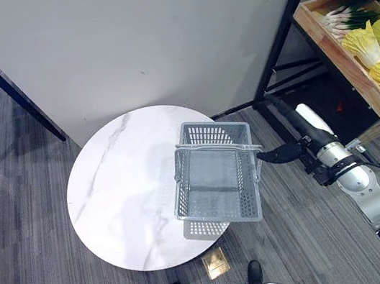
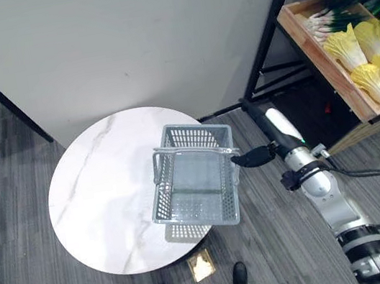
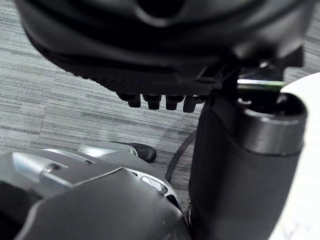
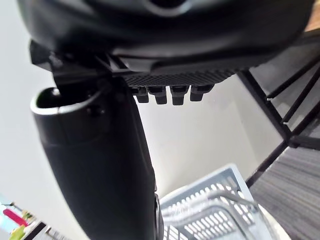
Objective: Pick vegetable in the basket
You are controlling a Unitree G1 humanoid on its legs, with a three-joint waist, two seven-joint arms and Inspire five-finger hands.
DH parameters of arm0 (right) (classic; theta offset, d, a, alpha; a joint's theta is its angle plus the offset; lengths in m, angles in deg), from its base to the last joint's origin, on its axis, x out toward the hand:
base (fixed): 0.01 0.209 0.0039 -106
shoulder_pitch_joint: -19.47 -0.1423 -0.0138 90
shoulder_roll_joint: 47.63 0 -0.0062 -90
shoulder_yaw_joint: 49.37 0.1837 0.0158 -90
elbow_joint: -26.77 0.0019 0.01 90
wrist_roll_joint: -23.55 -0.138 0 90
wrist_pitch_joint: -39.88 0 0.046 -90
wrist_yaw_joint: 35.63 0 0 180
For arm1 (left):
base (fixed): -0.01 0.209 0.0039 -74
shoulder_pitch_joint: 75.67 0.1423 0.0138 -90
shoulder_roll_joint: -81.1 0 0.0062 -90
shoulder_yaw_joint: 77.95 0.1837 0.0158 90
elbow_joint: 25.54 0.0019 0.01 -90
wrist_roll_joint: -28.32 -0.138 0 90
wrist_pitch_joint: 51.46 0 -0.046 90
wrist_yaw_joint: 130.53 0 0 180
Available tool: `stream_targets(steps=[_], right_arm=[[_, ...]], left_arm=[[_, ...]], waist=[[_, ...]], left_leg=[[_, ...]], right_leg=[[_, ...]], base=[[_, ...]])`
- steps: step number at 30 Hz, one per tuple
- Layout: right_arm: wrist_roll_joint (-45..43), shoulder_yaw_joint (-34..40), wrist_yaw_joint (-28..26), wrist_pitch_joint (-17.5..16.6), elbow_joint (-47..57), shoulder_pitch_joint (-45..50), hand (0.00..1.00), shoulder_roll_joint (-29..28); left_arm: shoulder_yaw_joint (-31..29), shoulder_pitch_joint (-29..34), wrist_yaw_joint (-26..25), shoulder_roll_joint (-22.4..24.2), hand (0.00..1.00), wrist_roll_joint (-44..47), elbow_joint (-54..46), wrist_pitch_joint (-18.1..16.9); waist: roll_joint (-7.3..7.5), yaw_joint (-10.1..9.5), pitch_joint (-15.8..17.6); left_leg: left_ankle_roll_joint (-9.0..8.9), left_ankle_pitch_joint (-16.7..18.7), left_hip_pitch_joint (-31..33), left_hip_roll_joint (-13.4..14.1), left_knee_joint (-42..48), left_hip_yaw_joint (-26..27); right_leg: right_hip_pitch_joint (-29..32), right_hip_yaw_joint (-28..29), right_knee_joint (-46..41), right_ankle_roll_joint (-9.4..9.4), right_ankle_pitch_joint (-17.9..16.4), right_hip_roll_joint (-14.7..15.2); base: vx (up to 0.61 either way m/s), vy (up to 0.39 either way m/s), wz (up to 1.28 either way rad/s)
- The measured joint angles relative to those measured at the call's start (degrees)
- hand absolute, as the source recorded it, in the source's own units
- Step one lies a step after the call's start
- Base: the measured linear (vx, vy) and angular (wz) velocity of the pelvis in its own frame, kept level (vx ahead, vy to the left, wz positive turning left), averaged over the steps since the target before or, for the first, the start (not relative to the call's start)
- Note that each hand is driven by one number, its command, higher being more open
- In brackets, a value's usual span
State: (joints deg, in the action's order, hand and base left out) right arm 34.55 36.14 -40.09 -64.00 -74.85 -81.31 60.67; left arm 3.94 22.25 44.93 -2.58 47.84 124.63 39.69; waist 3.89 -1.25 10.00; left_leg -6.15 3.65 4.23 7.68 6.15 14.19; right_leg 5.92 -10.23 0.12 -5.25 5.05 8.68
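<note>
Left robot hand: hangs low at the robot's side above the carpet, fingers relaxed and holding nothing.
Desk: round, white marble top, directly ahead.
Basket: grey plastic mesh, empty, upright on the desk's right edge, with its near corner hanging past the rim.
Right robot hand: stretched out level to the basket's right rim, fingers straight and gripping nothing. The tips are at the rim, though actual contact cannot be told.
Cabbages: pale yellow heads lying side by side in a wooden crate on the black shelf, to the right and well apart from the basket.
Spring onions: bundled at the crate's far end.
Handling: a cabbage is probably fairly heavy and firm at the core, with loose outer leaves that bruise. It is best gripped around the thick middle, not the leaf tips.
Onions: light, thin and bendy, so take them at the white stems.
</note>
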Motion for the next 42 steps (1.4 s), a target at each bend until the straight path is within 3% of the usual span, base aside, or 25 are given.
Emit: stream_targets(steps=[7,28,42], right_arm=[[-0.1,-5.2,-5.1,0.0,-2.2,-3.9,1.0,1.8],[0.3,-13.0,-1.5,0.3,-17.9,-21.3,1.0,1.0],[9.3,-20.4,-1.2,1.3,-29.2,-31.3,1.0,0.3]], left_arm=[[1.2,-0.4,0.4,0.0,1.0,0.1,-0.3,-0.1],[2.8,-2.7,2.6,-0.2,1.0,0.7,-1.5,-0.6],[2.8,-3.5,4.6,-0.4,1.0,1.3,-2.6,-0.7]], waist=[[-0.7,-0.01,1.3],[-1.62,-1.43,6.1],[-1.58,-2.08,8.5]], left_leg=[[0.28,-0.2,0.7,-0.7,0.0,-2.9],[1.06,-2.9,2.0,-2.0,-3.3,-6.0],[1.09,-5.9,3.0,-2.4,-6.0,-7.9]], right_leg=[[0.0,-0.2,1.0,-0.14,0.7,-0.1],[0.7,-2.6,1.5,0.29,1.4,0.6],[2.0,-4.1,1.5,0.43,2.2,0.8]], base=[[-0.04,-0.009,0.02],[-0.01,0.005,0.07],[-0.03,0.006,0.06]])
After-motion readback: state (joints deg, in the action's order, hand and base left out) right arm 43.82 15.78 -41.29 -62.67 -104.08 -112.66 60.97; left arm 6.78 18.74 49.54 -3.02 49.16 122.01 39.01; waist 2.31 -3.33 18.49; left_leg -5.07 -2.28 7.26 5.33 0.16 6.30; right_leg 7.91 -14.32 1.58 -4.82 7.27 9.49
